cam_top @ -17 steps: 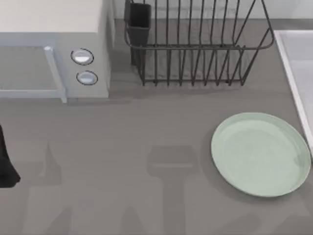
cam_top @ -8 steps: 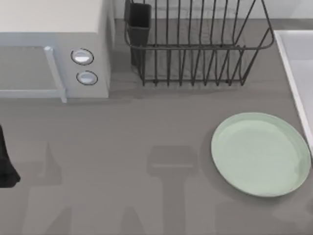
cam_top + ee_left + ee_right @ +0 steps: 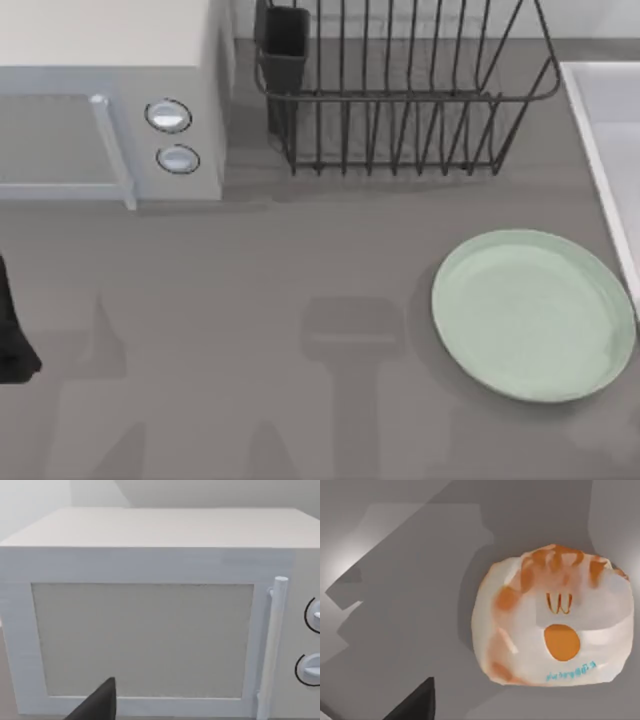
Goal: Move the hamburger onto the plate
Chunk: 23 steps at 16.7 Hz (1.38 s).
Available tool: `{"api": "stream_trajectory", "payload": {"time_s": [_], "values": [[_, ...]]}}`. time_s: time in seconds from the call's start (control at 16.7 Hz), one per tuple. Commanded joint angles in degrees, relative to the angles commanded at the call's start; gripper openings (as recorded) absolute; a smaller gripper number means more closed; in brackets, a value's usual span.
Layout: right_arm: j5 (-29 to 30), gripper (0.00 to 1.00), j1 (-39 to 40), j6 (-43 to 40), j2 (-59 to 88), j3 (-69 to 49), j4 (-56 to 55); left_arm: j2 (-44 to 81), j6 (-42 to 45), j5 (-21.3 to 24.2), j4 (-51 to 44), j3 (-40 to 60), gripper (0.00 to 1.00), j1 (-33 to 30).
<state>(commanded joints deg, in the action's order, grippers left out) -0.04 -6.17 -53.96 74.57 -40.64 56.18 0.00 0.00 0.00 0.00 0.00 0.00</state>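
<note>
The large round pale mint-green plate lies bare at the right of the grey table, nearer than the dark wire dish rack. The small pale tan hamburger, with orange-edged wrapping, rests on the table below the right wrist camera. The left arm sits at the left edge, facing the white microwave. Whether either end effector is apart or together, I cannot tell.

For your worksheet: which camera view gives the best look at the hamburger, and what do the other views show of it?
The right wrist view: the hamburger sits large there, lying on grey table, its orange spot and printing on top visible. The top view has the plate and the left wrist view the microwave, no hamburger in either.
</note>
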Motion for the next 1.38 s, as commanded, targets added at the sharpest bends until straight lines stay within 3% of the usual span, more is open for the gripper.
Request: {"api": "stream_trajectory", "payload": {"time_s": [0.48, 0.84, 1.38], "values": [[0.0, 1.0, 0.0, 0.3, 9.9, 9.7, -20.2, 0.0, 0.0, 0.0, 0.0, 0.0, 1.0, 0.0], [0.0, 1.0, 0.0, 0.3, 11.4, 11.2, -22.7, 0.0, 0.0, 0.0, 0.0, 0.0, 1.0, 0.0], [0.0, 0.32, 0.0, 0.3, 11.4, 11.2, -22.7, 0.0, 0.0, 0.0, 0.0, 0.0, 1.0, 0.0]]}}
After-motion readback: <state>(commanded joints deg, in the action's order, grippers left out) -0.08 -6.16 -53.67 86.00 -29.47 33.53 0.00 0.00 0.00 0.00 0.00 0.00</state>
